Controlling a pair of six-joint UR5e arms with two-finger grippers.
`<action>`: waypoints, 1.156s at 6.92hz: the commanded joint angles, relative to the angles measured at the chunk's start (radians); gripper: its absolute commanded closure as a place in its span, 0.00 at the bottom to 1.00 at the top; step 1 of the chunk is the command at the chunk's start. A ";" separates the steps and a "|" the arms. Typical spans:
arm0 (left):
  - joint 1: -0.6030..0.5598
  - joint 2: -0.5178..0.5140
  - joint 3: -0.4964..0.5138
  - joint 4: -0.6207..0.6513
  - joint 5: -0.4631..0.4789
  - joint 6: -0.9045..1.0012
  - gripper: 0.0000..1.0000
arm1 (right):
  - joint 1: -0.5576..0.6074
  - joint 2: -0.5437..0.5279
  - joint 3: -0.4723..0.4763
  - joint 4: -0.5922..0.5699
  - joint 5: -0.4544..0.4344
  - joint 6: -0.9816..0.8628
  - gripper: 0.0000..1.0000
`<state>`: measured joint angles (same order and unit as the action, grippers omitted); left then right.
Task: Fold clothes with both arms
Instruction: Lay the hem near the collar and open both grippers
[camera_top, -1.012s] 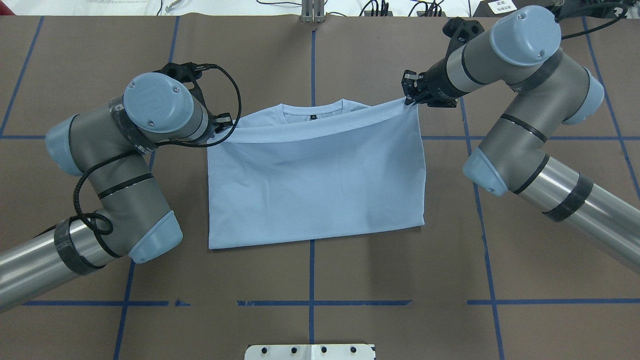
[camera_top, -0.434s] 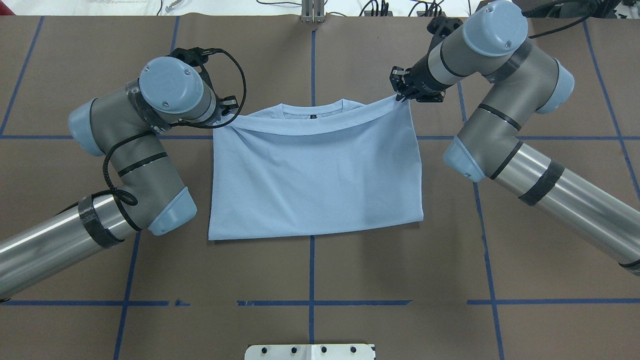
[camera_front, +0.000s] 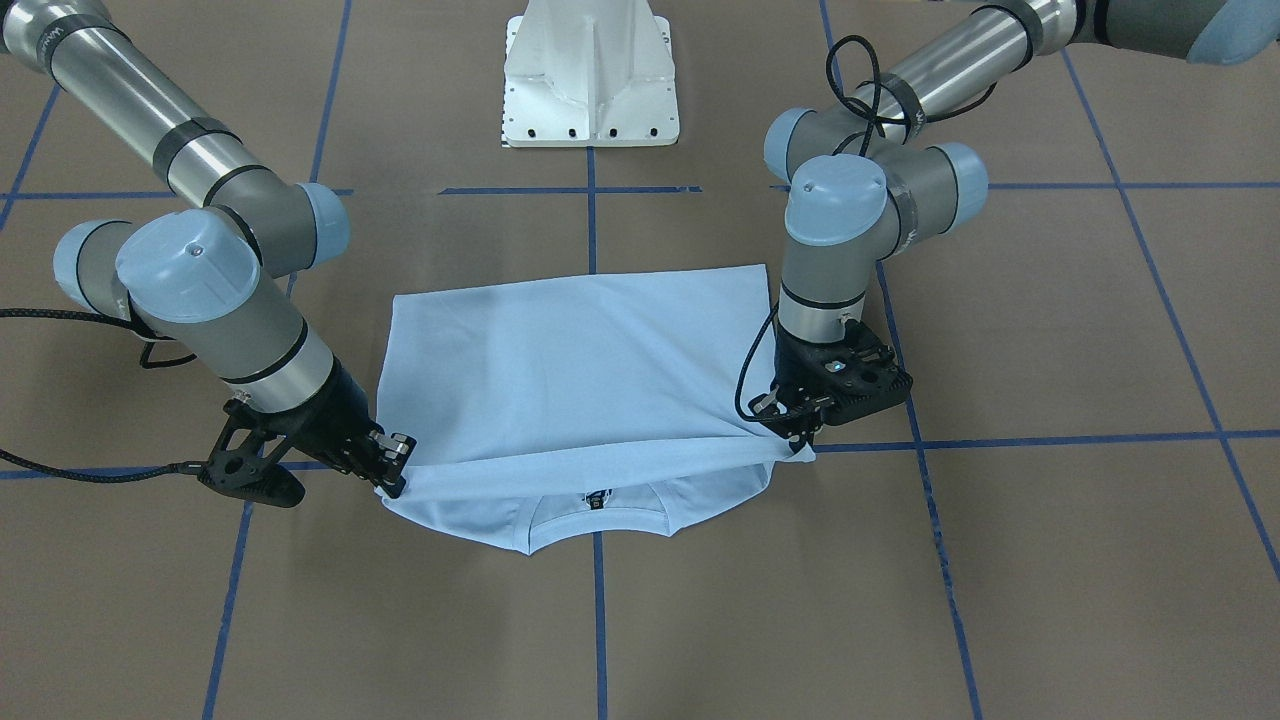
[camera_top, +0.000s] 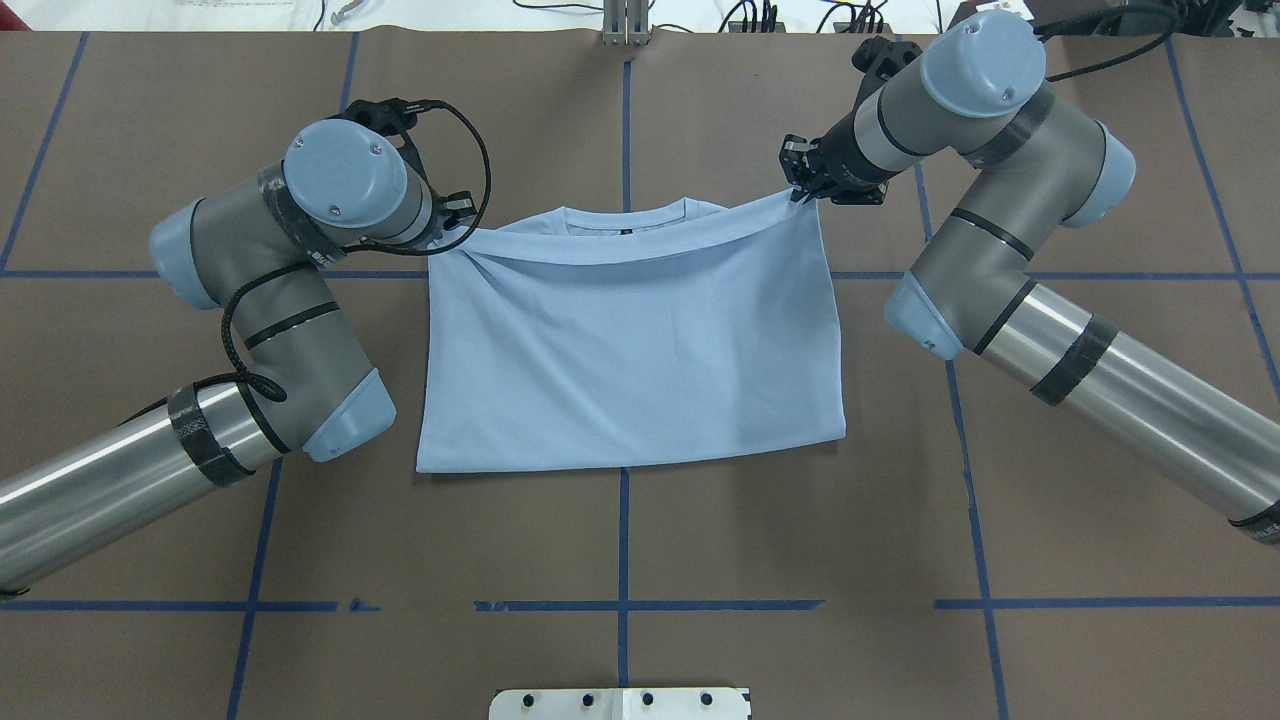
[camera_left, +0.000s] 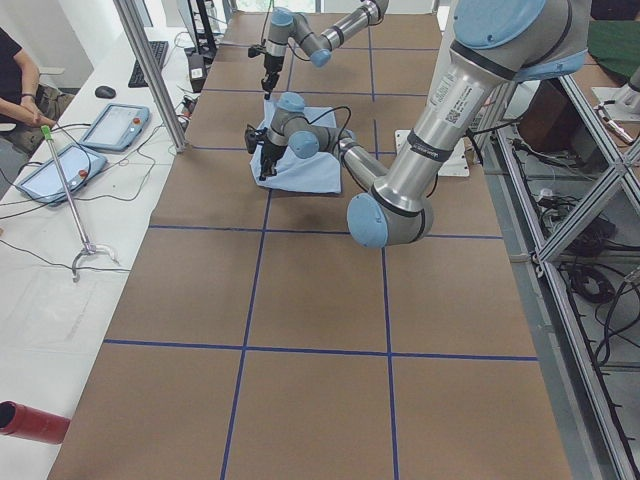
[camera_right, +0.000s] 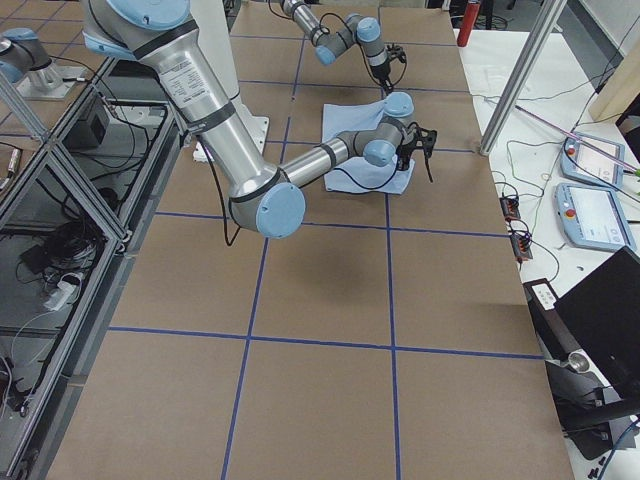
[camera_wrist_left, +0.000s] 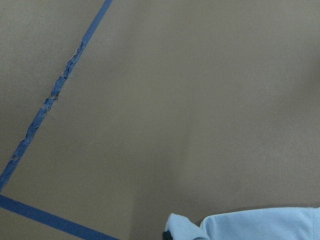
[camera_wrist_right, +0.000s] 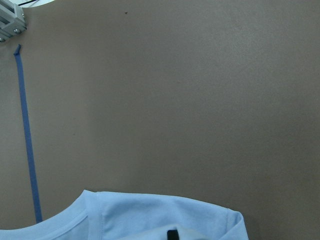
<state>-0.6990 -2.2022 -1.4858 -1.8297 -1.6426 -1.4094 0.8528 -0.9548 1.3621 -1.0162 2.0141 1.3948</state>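
You had the T-shirt (camera_top: 630, 350) folded over on the brown surface (camera_top: 620, 560), with its hem edge stretched between the two grippers. The left gripper (camera_front: 797, 432) had its jaws clamped on one hem corner, and the right gripper (camera_top: 802, 190) had its jaws clamped on the other. Just beyond the jaws, away from the robot, the collar (camera_front: 598, 518) and its dark label (camera_front: 597, 495) lay flat
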 joint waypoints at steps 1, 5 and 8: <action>0.006 -0.001 0.015 0.000 0.004 0.004 0.00 | 0.000 -0.004 -0.003 0.007 0.002 0.001 0.48; 0.000 0.012 -0.069 0.016 -0.003 0.009 0.00 | -0.023 -0.036 0.055 0.046 0.041 0.012 0.00; 0.007 0.015 -0.119 0.043 -0.026 -0.005 0.00 | -0.199 -0.385 0.400 0.053 -0.016 0.018 0.01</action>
<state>-0.6941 -2.1881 -1.5952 -1.7928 -1.6593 -1.4083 0.7304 -1.2083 1.6382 -0.9655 2.0296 1.4094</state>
